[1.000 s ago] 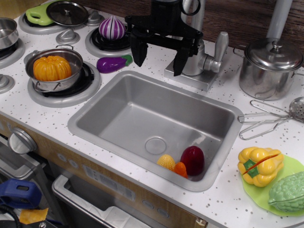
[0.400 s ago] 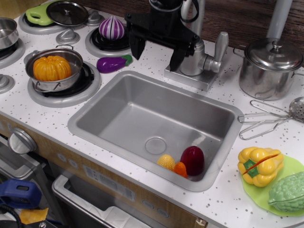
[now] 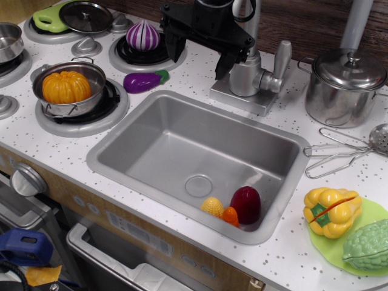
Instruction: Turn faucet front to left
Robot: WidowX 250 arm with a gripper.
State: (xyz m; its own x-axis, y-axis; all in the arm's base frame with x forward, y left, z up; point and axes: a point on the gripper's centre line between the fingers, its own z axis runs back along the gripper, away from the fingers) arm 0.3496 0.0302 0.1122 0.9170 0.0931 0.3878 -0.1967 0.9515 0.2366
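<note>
As you look from the near edge, you first see the green plate (image 3: 330,250) at the right front with a yellow pepper (image 3: 330,210) and a green vegetable (image 3: 368,244) on it. Behind it the sink (image 3: 121,163) is set into the speckled tabletop (image 3: 279,254), and three small pieces, yellow, orange and dark red, lie in its near right corner. To the left a small pan (image 3: 70,100) with an orange pumpkin (image 3: 65,86) stands on a burner, and a purple eggplant (image 3: 143,80) lies just beside the sink's far left corner.

Behind the far rim of the sink stands the faucet (image 3: 251,76), on its square base plate, with the flat lever pointing up and to the right. Its thin spout pipe rises upright and leaves the picture at the top, so you cannot tell from here which way the spout end points.

The end effector (image 3: 197,51) hangs above the tabletop just left of the faucet body. Its two black fingers (image 3: 223,63) are spread wide and hold nothing; the right one is near the body, but I cannot tell if it touches.

My judgement is that the turning is either already made or not yet gripped, and this view does not decide it. You should check the spout direction before you count the task as done.
</note>
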